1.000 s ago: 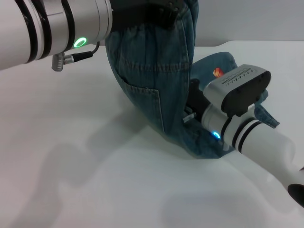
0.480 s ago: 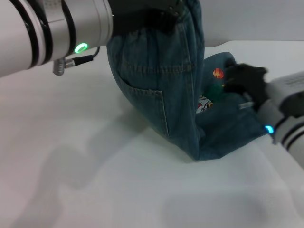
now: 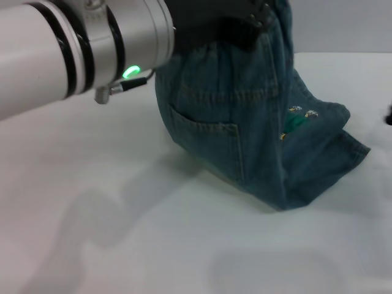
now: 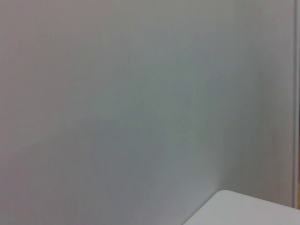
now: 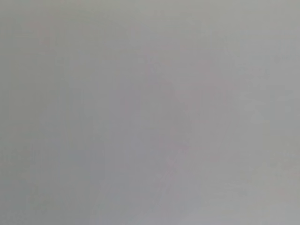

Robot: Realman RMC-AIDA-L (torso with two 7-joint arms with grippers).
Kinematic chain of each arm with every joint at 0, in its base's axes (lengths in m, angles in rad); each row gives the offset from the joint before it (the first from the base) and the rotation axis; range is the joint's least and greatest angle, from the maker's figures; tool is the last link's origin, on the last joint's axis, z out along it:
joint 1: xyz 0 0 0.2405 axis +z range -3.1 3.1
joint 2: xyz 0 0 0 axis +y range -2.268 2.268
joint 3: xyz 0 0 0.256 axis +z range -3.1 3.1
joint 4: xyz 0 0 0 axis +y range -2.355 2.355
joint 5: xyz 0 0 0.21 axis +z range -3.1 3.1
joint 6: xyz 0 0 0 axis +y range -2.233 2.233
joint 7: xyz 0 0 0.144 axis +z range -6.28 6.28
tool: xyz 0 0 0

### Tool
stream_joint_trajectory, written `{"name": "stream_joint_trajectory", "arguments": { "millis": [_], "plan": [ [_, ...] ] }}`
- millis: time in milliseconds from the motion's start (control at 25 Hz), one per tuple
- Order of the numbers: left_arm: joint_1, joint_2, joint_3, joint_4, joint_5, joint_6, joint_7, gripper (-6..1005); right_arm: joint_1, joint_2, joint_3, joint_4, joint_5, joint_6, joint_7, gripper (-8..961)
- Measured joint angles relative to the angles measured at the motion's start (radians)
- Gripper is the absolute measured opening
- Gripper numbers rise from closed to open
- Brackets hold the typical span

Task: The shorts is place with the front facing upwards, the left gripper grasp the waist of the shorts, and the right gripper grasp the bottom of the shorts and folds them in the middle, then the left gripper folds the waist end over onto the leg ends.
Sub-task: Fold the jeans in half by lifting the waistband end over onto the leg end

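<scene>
While the waist (image 3: pixel 245 43) end is hoisted at the top of the head view, the shorts (image 3: pixel 245 128) hang from it as a doubled denim panel, back pocket facing the camera, lower part resting on the white tabletop (image 3: pixel 122 233) right of centre, leg ends (image 3: pixel 331 171) spread flat toward the right; a bit of green-orange print peeks at the fold. Left tool (image 3: pixel 245 21) is clenched on the waist, green-lit arm reaching in from upper left, likely held high so the waist can be carried across and laid onto the leg ends. Lengthwise fold looks done, waist-over-legs fold not yet. Right tool is out of sight apart from a dark sliver at the right edge, so fabric lies free there. Both wrist views show blank grey surface, the left one also a white table corner, no fingers
</scene>
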Motion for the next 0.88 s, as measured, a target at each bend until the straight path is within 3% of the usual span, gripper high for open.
{"name": "stream_joint_trajectory", "arguments": {
  "millis": [240, 560, 680, 880],
  "plan": [
    [-0.014, -0.001, 0.029, 0.054, -0.053, 0.032, 0.043, 111, -0.069, -0.001, 0.04, -0.003, 0.001, -0.062, -0.005, -2],
    [-0.031, -0.002, 0.054, 0.091, -0.06, 0.076, 0.048, 117, -0.062, 0.0, 0.032, -0.005, -0.006, -0.051, -0.005, -1],
    [-0.04, -0.002, 0.086, 0.124, -0.065, 0.133, 0.058, 119, -0.061, -0.001, 0.032, -0.004, -0.007, -0.051, -0.006, -1],
    [-0.063, -0.004, 0.211, 0.267, -0.084, 0.353, 0.071, 122, -0.061, -0.001, 0.03, -0.002, -0.008, -0.051, -0.006, -2]
  ]
}}
